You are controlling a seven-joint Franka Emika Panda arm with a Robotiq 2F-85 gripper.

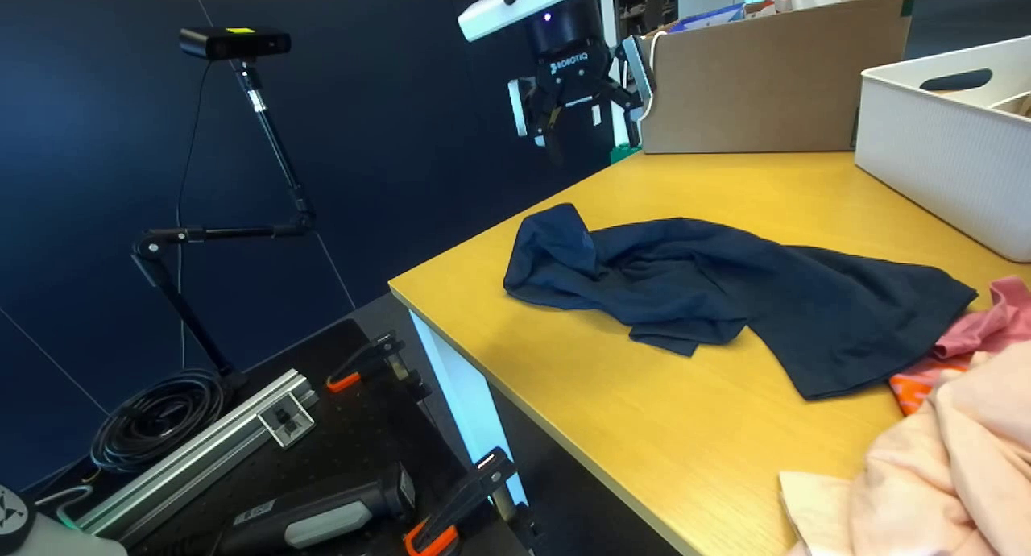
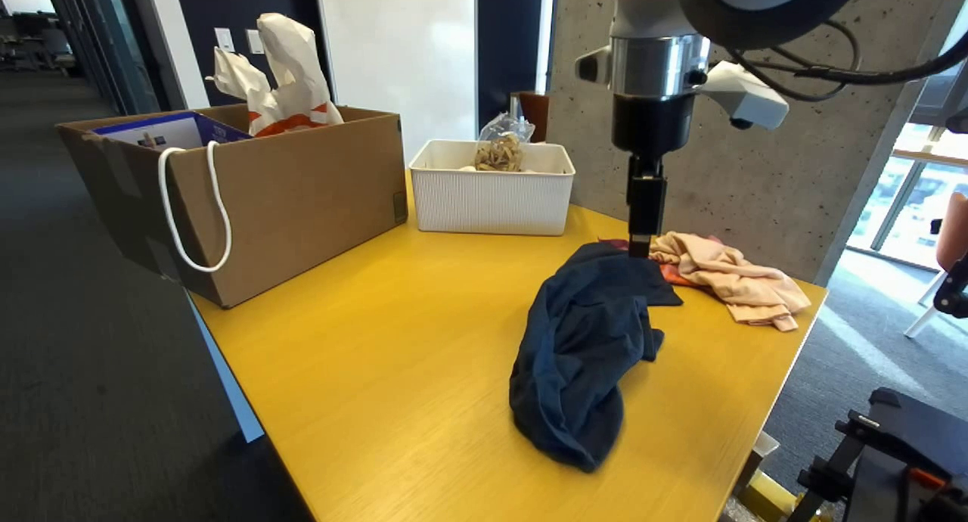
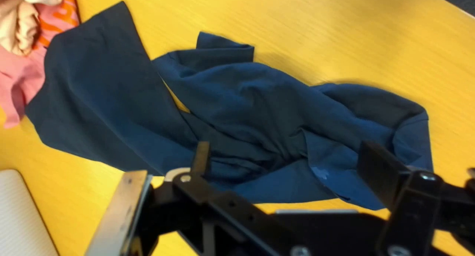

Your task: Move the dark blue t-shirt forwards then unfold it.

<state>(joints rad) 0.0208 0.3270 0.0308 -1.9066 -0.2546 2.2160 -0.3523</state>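
In an exterior view the gripper (image 1: pixel 592 131) hangs with jaws spread wide, holding nothing, the dark blue t-shirt (image 1: pixel 725 286) crumpled on the table (image 1: pixel 564 363) below them. In an exterior view a peach cloth (image 2: pixel 737 276) lies lower and right of the jaws. In the wrist view the t-shirt stretches beneath and past both fingertips (image 3: pixel 378 168).

Wrist view downward, both exterior views aslant onto the same table (image 2: pixel 378 355).
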